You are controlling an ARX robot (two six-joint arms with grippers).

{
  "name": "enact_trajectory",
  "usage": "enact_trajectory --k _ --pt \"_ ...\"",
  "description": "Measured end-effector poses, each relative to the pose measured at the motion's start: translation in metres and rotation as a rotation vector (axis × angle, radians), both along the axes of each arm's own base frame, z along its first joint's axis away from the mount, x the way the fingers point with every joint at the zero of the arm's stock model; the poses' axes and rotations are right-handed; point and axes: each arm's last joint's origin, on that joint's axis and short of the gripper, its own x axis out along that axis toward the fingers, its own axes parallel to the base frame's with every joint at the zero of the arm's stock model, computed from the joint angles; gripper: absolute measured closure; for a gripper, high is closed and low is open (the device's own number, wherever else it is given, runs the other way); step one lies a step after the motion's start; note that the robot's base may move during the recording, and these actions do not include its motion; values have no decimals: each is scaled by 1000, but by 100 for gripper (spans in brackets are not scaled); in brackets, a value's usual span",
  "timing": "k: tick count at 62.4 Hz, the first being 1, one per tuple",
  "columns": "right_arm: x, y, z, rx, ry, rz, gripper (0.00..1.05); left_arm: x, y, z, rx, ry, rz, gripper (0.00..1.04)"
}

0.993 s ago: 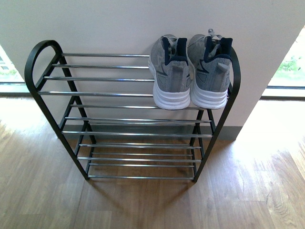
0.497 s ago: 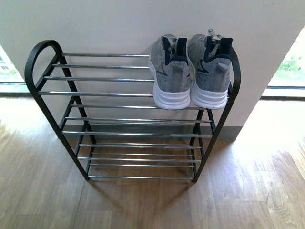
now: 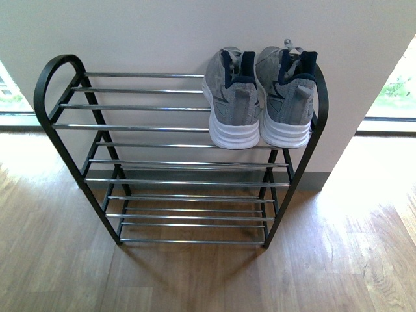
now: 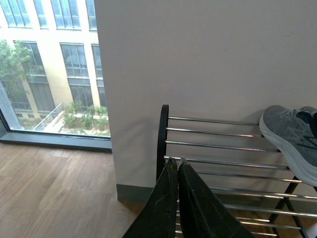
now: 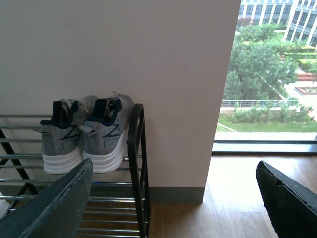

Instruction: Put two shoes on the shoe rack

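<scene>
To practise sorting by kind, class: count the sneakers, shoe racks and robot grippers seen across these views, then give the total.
Grey sneakers: 2
Shoe rack: 1
Grippers: 2 (left gripper, right gripper)
Total: 5

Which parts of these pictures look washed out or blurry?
Front view: window daylight bleaches the floor at the right edge, and the bars of the shoe rack glint. Left wrist view: the left gripper is dark and soft, being so near the camera. Right wrist view: the right gripper likewise.
</scene>
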Motion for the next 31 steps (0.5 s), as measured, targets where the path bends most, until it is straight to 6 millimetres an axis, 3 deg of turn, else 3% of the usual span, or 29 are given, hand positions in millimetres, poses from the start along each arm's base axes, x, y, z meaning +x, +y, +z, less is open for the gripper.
enact_trajectory --k 11,16,31 --pt "0 0 0 0 0 0 9 0 0 0 0 0 0 67" --pt "0 0 0 0 0 0 9 0 0 0 0 0 0 47" --pt "0 0 0 0 0 0 9 0 0 0 1 0 0 8"
